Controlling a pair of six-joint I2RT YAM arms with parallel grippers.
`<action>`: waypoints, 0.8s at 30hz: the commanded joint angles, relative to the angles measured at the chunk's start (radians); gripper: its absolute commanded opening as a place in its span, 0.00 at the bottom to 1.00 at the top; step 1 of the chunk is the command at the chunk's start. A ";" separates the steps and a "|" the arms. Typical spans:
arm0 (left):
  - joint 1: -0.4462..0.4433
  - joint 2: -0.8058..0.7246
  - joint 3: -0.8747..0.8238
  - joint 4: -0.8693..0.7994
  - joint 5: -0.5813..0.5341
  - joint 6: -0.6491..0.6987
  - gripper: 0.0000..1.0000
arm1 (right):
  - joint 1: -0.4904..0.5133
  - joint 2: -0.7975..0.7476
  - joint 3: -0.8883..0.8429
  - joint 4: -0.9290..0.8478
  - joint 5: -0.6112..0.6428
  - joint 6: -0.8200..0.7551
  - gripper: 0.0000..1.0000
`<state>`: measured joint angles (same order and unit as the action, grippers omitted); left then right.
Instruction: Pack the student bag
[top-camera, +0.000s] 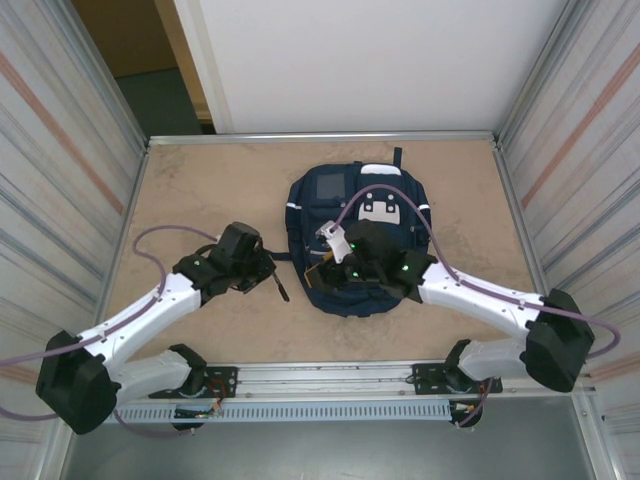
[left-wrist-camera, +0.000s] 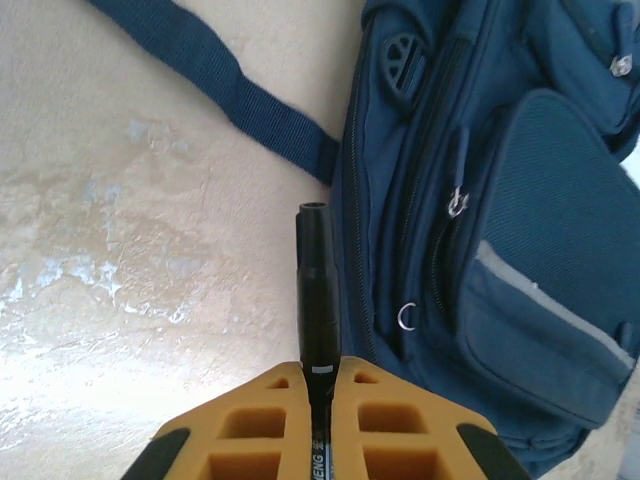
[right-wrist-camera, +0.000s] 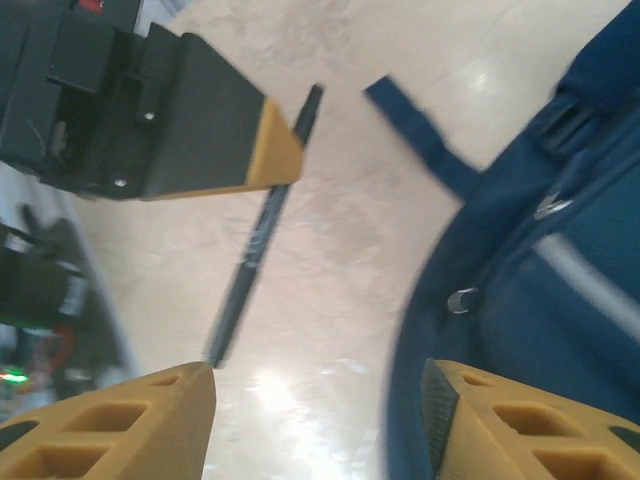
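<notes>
Left fingers clamp black pen, maybe marker, beside student bag.

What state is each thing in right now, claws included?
student bag: lying flat on the table, front up
left claw: shut on the black pen
black pen: held by the left claw beside the bag
right claw: open, empty

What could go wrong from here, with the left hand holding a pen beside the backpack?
The pen juts beyond the grip of the left hand, so bumping the backpack could twist it loose. The loose strap beside it could snag. The open right hand is close by, so the hands might collide.
</notes>
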<state>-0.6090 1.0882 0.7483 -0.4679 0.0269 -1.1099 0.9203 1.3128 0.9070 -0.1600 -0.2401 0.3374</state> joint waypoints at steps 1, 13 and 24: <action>0.039 -0.048 0.009 0.033 0.070 0.040 0.06 | 0.028 0.102 0.128 -0.108 -0.128 0.208 0.58; 0.072 -0.068 -0.088 0.264 0.239 -0.052 0.07 | 0.065 0.338 0.278 -0.157 -0.072 0.239 0.55; 0.070 -0.027 -0.113 0.296 0.329 -0.038 0.11 | 0.051 0.348 0.307 -0.172 -0.046 0.222 0.22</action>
<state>-0.5438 1.0500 0.6556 -0.2043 0.3008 -1.1503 0.9787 1.6623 1.1915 -0.3065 -0.3058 0.5690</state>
